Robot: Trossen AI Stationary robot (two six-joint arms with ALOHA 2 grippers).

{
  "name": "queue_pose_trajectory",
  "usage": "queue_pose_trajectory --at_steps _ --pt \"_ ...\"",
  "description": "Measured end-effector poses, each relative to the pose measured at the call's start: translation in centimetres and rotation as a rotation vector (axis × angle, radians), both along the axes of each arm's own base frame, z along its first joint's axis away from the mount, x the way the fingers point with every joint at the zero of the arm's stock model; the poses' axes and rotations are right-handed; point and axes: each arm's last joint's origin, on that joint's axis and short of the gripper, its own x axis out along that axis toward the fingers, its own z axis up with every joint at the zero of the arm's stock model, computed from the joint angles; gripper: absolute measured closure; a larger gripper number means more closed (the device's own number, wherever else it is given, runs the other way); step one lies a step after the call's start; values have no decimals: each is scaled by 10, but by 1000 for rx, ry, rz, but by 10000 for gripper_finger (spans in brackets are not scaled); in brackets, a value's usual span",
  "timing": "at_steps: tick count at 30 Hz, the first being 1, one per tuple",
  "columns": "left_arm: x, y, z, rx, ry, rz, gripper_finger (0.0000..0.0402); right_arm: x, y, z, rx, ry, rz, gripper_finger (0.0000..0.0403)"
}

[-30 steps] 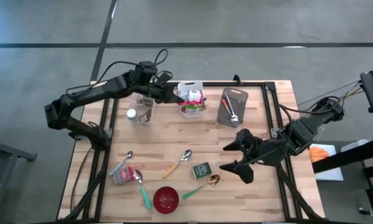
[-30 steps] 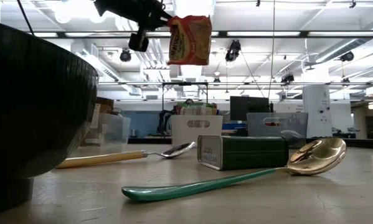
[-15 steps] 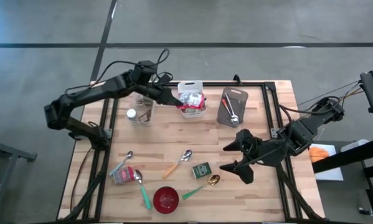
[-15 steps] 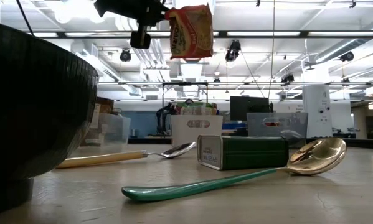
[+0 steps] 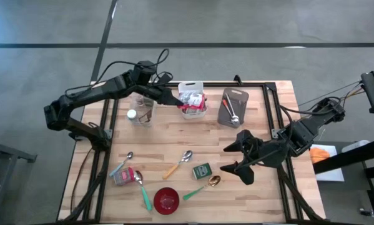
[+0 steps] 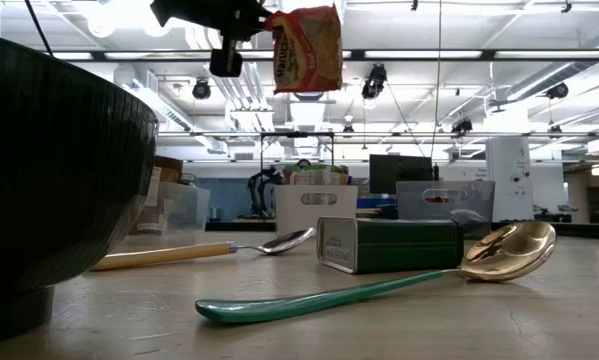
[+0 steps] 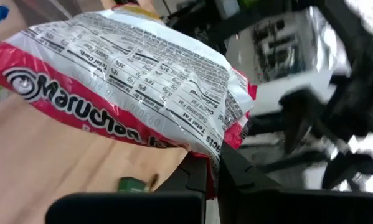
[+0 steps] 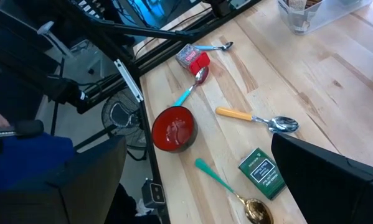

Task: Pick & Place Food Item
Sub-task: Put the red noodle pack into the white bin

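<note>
The pale wooden slatted bench (image 5: pixel 174 150) is standing on grey concrete floor (image 5: pixel 236 25); ceiling strip lights (image 6: pixel 399 55) are shining behind. The left claw (image 5: pixel 172 100) is clamping shut on a red-and-white crinkled plastic noodle packet (image 6: pixel 304 48), hanging above the white plastic bin (image 5: pixel 191 100). The right claw (image 5: pixel 236 156) is gaping wide, empty, near the green tin (image 5: pixel 201 170).

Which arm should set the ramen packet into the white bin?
Left. Its gripper is shut on the ramen packet beside the white bin; the right gripper hangs open across the table.
</note>
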Motion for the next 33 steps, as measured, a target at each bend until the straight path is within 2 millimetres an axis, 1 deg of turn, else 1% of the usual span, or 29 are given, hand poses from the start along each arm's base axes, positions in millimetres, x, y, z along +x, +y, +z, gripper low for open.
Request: queue_pose_trajectory --at_steps 3,7,11,14,17,22,24,26,29,33 --pt "-1 5 1 -147 32 90 400 0 0 0 0 0 0 5" --pt "2 8 7 -188 -21 187 400 0 0 0 0 0 0 5" --pt "3 11 10 -361 -21 365 400 0 0 0 0 0 0 5" --pt "4 13 8 -450 -7 433 401 0 0 0 0 0 0 5" --pt "5 14 5 -491 3 450 401 0 0 0 0 0 0 5" --pt "8 19 6 -473 -114 441 401 0 0 0 0 0 0 5" --pt "7 24 0 -510 -117 440 401 0 0 0 0 0 0 5" --pt "9 30 -7 -552 -108 433 401 0 0 0 0 -1 0 5" --pt "15 42 -21 -595 -74 405 401 0 0 0 -1 1 0 5" --pt "25 67 -38 -614 -75 342 401 0 0 0 0 0 0 5"
